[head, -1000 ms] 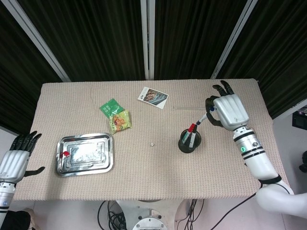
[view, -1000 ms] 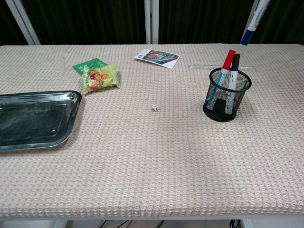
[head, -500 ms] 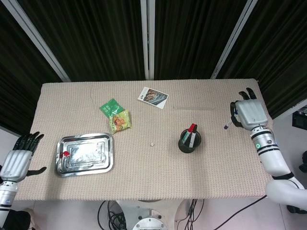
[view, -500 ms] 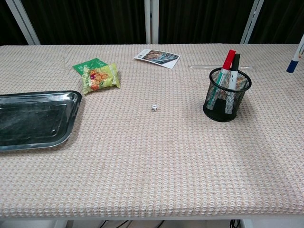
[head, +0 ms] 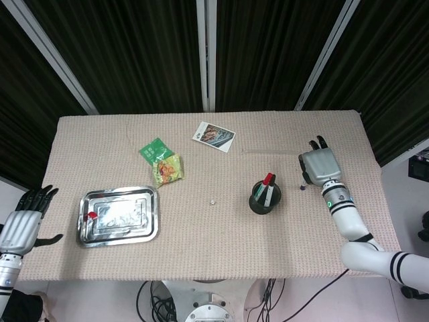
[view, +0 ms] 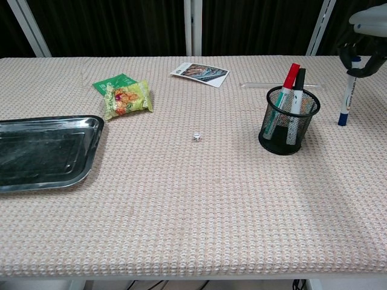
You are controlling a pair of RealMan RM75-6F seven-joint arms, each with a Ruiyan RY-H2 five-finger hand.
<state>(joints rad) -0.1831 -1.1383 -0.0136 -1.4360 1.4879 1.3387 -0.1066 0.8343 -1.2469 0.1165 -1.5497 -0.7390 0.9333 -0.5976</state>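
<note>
Your right hand (head: 320,165) is clamped on a marker (view: 346,96), held close to upright with its blue tip down, at or just above the mat; whether the tip touches it cannot be told. Just inward of that hand, toward the table's middle, stands the black mesh cup (view: 288,120), holding a red-capped and a dark-capped pen; the marker and the cup are near each other but apart, with a strip of bare mat between them. On the outer side of your right hand the mat runs on to the table's right edge (head: 379,181), and a band of open mat also lies between the hand and the front edge. Just beyond the cup, a clear ruler (view: 281,86) lies flat. Further inward from the cup a small white die (view: 196,136) sits alone on open mat. Farther off, toward the back, a printed card (view: 200,73) lies flat, and past the die a green snack bag (view: 124,93) lies beside the steel tray (view: 45,151). Your left hand (head: 21,225) hangs off the table's left edge, fingers apart, holding nothing, with the tray the nearest thing to it and well apart from it.
</note>
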